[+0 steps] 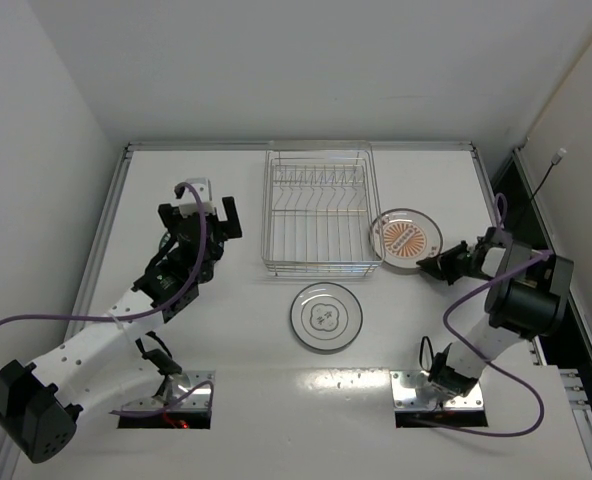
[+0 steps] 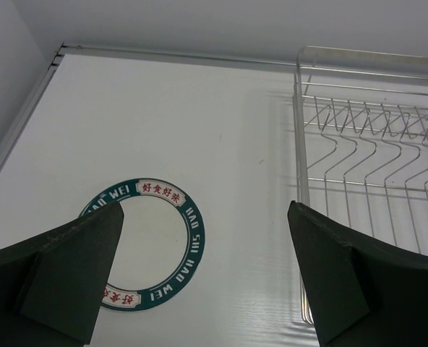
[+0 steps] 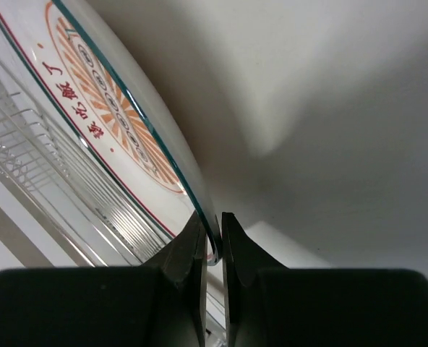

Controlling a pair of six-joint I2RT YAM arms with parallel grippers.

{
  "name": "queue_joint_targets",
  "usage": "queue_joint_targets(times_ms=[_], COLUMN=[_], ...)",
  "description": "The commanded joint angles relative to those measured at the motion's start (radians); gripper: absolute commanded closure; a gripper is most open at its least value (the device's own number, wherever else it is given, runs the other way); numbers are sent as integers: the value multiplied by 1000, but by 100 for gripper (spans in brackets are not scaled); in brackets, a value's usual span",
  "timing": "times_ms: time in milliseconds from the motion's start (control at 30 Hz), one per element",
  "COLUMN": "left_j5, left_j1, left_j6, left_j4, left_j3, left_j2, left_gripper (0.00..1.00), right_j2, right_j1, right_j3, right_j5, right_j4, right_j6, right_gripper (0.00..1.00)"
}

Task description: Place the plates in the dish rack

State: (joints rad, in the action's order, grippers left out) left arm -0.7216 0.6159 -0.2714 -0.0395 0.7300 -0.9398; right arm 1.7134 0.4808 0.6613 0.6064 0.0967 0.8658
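The silver wire dish rack (image 1: 316, 215) stands at the back centre with no plates in it. My right gripper (image 1: 438, 266) is shut on the rim of the white plate with the orange pattern (image 1: 406, 238) and holds it tilted just right of the rack. In the right wrist view the fingers (image 3: 199, 249) pinch the plate (image 3: 113, 123) edge, with the rack (image 3: 26, 166) behind it. The pale grey plate (image 1: 326, 316) lies flat in front of the rack. My left gripper (image 1: 201, 222) is open, left of the rack. The green-rimmed plate (image 2: 152, 242) lies below it, beside the rack (image 2: 366, 144).
The table has a raised metal edge along the back (image 1: 296, 146) and the sides. Purple cables (image 1: 36, 325) loop off both arms. The arm bases sit on metal plates (image 1: 166, 395) at the near edge.
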Motion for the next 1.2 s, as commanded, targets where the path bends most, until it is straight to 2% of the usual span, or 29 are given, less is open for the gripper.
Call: queue_joint_targets(times_ms=[0,133,167,233,267,300,333,400,533,567,733,933,1167], left_j5=[-39,-59,-71,-87,-99,-99,-99,-108,-119,-119,-139,-139,-148], left_j1=[7,7,7,7,7,7,7,7,7,7,7,7,7], left_j6=[-9,-19,-19,-29,-29,-29,-40,-40,-40,-40,-40,-31,-31], left_j4=[-17,-7,-7,3,12,24,24,35,44,44,44,44,44], left_j3=[40,40,40,40,49,49,49,59,68,68,68,68,68], left_j2=[13,13,13,13,1,-10,-10,-31,-31,-31,-40,-40,-50], left_gripper=[3,3,3,3,3,3,3,3,3,3,3,3,3], right_j2=[-47,-285,-410,-521,-567,-622,-635,-635,-503,-423,-163,-32,3], right_j1=[-5,-27,-39,-106,-143,-218,-253,-354,-523,-548,-597,-656,-703], right_j3=[-17,50,76,166,199,263,296,363,567,599,848,868,805], right_j5=[-68,-204,-308,-435,-573,-632,-724,-795,-1008,-1039,-1080,-1091,-1091], right_j4=[-25,112,179,230,247,276,276,302,327,327,416,402,368], right_j6=[-33,-77,-86,-123,-134,-154,-163,-177,-255,-273,-297,-297,-287], right_gripper=[100,100,100,100,100,100,100,100,100,100,100,100,100])
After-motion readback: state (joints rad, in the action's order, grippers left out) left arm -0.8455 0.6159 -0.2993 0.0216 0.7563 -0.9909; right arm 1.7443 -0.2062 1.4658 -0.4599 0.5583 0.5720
